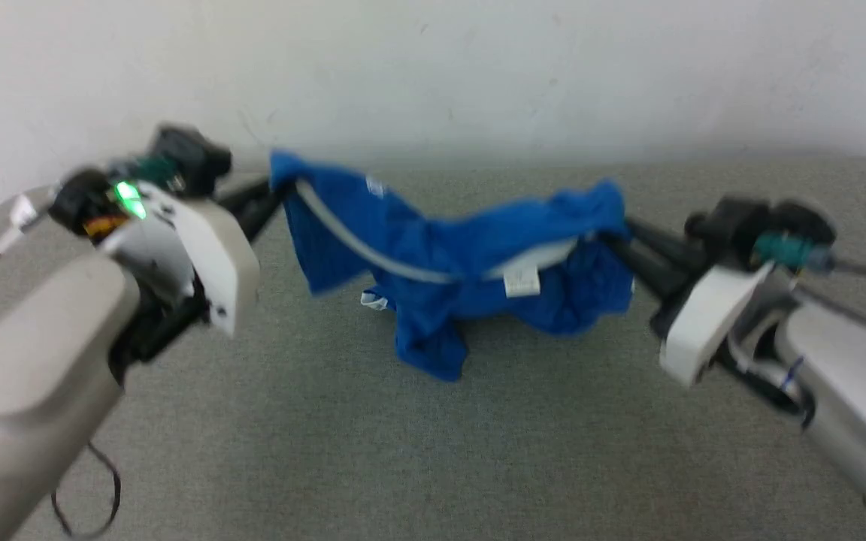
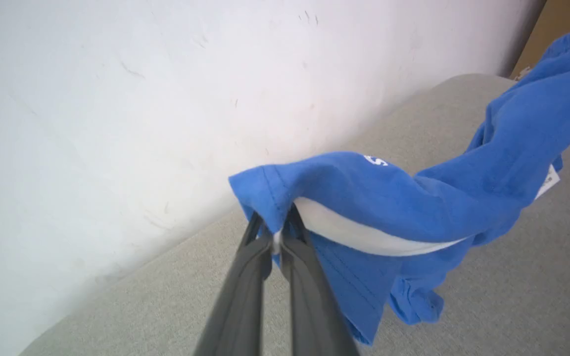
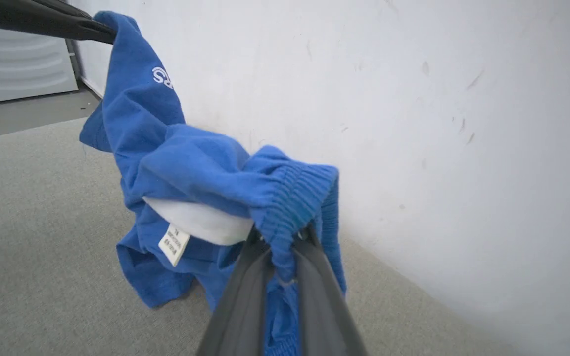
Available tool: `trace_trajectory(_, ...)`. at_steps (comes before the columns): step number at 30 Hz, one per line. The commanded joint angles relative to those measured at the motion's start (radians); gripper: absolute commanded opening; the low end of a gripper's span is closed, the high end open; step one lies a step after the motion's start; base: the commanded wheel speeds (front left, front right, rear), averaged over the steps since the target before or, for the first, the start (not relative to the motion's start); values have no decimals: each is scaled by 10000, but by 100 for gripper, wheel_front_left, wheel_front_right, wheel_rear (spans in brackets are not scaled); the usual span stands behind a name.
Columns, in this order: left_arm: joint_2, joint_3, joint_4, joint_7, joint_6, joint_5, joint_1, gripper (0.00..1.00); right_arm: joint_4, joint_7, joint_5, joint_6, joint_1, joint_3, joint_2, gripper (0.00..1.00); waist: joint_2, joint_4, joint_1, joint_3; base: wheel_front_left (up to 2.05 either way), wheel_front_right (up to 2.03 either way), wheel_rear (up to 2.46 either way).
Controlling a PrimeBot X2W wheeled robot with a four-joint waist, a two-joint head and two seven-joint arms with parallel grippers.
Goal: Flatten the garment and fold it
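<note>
The shorts [image 1: 433, 263] are soft, matt blue cloth, a fine knit. A line of stitching runs along the hem [image 2: 270, 198] just above the left hand [image 2: 275, 232]. The waistband [image 3: 290, 198] bunched over the right hand [image 3: 282, 238] is ribbed and gathered. The stripe [image 2: 364, 235] beside the left hand is smooth white cloth without shine. A thin white tag [image 3: 173, 243] near the right hand carries dark print. The 2 fingers [image 2: 245, 287] of each hand look like dark grey plastic, smooth and matt. The forearm shells [image 1: 34, 338] behind the hands are pale, smooth plastic with a slight sheen. The counter [image 1: 433, 451] beneath the hands is covered in coarse grey cloth. The wall [image 1: 478, 68] beyond them is matt white, lightly scuffed.
</note>
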Motion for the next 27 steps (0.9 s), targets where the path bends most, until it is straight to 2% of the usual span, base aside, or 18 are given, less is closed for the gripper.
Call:
trace_trajectory(1, -10, 197, -56, -163, 146, 2, -372, 0, -69, 76, -9, -21, -419, -220, 51, 0, 0, -63, 1, 166, 0, 0, 0)
trace_trajectory(5, -235, 705, 20, -648, 458, 281, -1387, 0, -88, 464, 101, -21, -1657, -715, 162, 0, 0, -132, 1, 774, 0, 0, 0)
trace_trajectory(11, -861, 1428, 707, -1480, 838, 680, -3267, 0, 242, 948, 592, -21, -4005, -1332, 328, 0, 0, -161, 1, 2218, 0, 0, 0)
trace_trajectory(17, -1431, 2177, 1561, -2439, 1067, 966, -5407, 0, 1015, 1027, 301, -21, -6669, -1902, 320, 0, 0, -93, 1, 3741, 0, 0, 0)
trace_trajectory(23, -1822, 2768, 2199, -3139, 1052, 905, -7003, 0, 1845, 854, -200, -21, -8730, -2093, 503, 0, 0, -42, 1, 4642, 0, 0, 0)
trace_trajectory(27, -1868, 2895, 2536, -3463, 946, 863, -7282, 0, 2257, 683, -269, -21, -9324, -1873, 603, 0, 0, -4, 1, 4822, 0, 0, 0)
